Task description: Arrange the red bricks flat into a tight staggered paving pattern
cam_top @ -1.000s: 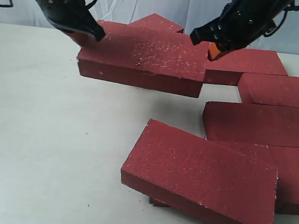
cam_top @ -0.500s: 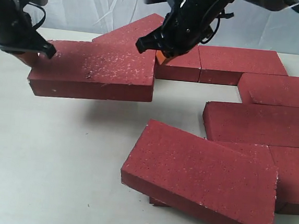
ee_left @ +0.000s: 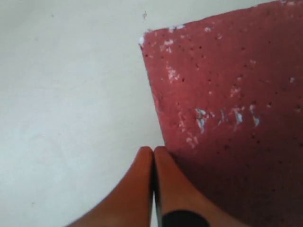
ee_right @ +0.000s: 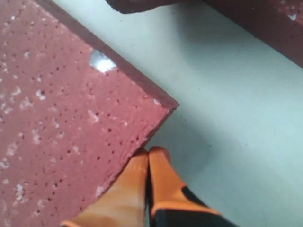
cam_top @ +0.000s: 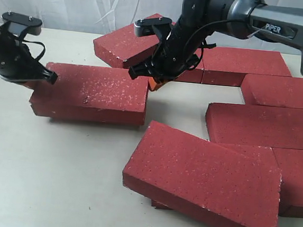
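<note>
Dark-red speckled paver brick, my left gripper at nine o'clock, right gripper at three, both pressed together; uneven pushing may skew it.

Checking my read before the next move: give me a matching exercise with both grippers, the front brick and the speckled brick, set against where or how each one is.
Things:
1. left gripper
2. right gripper
3. front brick
4. speckled brick

States:
A. lies skewed on top of other bricks
B. shut, at the speckled brick's right end
C. level, between the two grippers
D. shut, at the speckled brick's left end

Pairs: 1-D, 2-B, 3-A, 4-C.
</note>
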You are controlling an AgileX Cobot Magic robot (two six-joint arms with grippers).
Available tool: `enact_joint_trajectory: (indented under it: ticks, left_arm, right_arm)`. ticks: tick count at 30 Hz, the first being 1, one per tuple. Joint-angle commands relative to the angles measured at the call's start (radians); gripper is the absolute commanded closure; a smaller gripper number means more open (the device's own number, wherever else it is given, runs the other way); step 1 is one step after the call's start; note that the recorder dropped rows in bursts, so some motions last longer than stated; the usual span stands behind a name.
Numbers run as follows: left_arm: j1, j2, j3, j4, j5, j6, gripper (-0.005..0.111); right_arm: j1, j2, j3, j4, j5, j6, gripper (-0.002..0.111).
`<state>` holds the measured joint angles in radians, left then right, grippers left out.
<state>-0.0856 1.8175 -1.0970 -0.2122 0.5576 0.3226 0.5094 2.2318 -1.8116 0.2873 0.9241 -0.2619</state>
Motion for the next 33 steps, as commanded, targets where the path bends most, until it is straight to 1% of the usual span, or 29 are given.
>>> enact_joint_trajectory:
  ticks: [1, 4, 9, 12, 13, 15, 17, 19, 21, 23, 24, 25, 26, 29, 31, 33]
  left_arm:
    - [0.003, 0.076, 0.019, -0.035, -0.056, -0.006, 0.107]
    - [0.017, 0.083, 0.019, -0.033, -0.082, -0.020, 0.107]
    - [0.059, 0.073, 0.019, 0.002, -0.111, -0.037, 0.107]
    - [0.070, 0.055, 0.031, -0.011, -0.156, -0.038, 0.107]
    - [0.070, 0.045, 0.041, -0.002, -0.173, -0.019, 0.107]
    - [0.073, 0.022, 0.069, 0.053, -0.177, -0.001, 0.107]
    - [0.086, 0.007, 0.094, 0.101, -0.184, 0.005, 0.107]
    - [0.102, 0.003, 0.111, 0.136, -0.233, 0.014, 0.107]
    - [0.114, 0.005, 0.111, 0.110, -0.264, 0.014, 0.107]
    - [0.114, 0.009, 0.111, 0.083, -0.254, 0.014, 0.107]
    - [0.114, 0.013, 0.111, 0.066, -0.238, 0.014, 0.107]
    - [0.114, 0.015, 0.111, 0.047, -0.225, 0.020, 0.107]
    - [0.112, 0.019, 0.111, 0.026, -0.215, 0.039, 0.107]
    - [0.112, 0.042, 0.107, -0.101, -0.194, 0.169, 0.107]
    - [0.112, 0.064, 0.100, -0.187, -0.178, 0.237, 0.107]
    - [0.112, 0.086, 0.083, -0.258, -0.112, 0.294, 0.107]
  right_arm:
    - [0.010, 0.012, -0.008, -0.075, -0.025, -0.007, 0.109]
    - [0.010, 0.012, -0.008, -0.169, -0.024, 0.002, 0.109]
    - [-0.020, 0.015, -0.008, -0.279, -0.010, 0.002, 0.109]
    - [-0.060, 0.002, -0.006, -0.295, -0.004, -0.003, 0.109]
    - [-0.077, -0.008, 0.001, -0.274, -0.004, -0.023, 0.109]
    - [-0.110, -0.038, 0.037, -0.183, -0.004, -0.107, 0.109]
    - [-0.131, -0.084, 0.104, -0.024, -0.004, -0.252, 0.109]
    - [-0.144, -0.128, 0.190, 0.180, 0.006, -0.474, 0.109]
    - [-0.144, -0.158, 0.263, 0.378, 0.018, -0.704, 0.109]
    - [-0.124, -0.169, 0.304, 0.578, 0.020, -0.878, 0.109]
    - [-0.109, -0.169, 0.307, 0.645, 0.028, -0.924, 0.109]
    - [-0.088, -0.164, 0.307, 0.662, 0.044, -0.935, 0.109]
    - [-0.068, -0.162, 0.307, 0.648, 0.052, -0.936, 0.109]
    - [0.027, -0.154, 0.303, 0.487, 0.014, -0.922, 0.109]
    - [0.083, -0.145, 0.278, 0.389, -0.027, -0.836, 0.109]
    - [0.131, -0.134, 0.240, 0.288, -0.034, -0.765, 0.109]
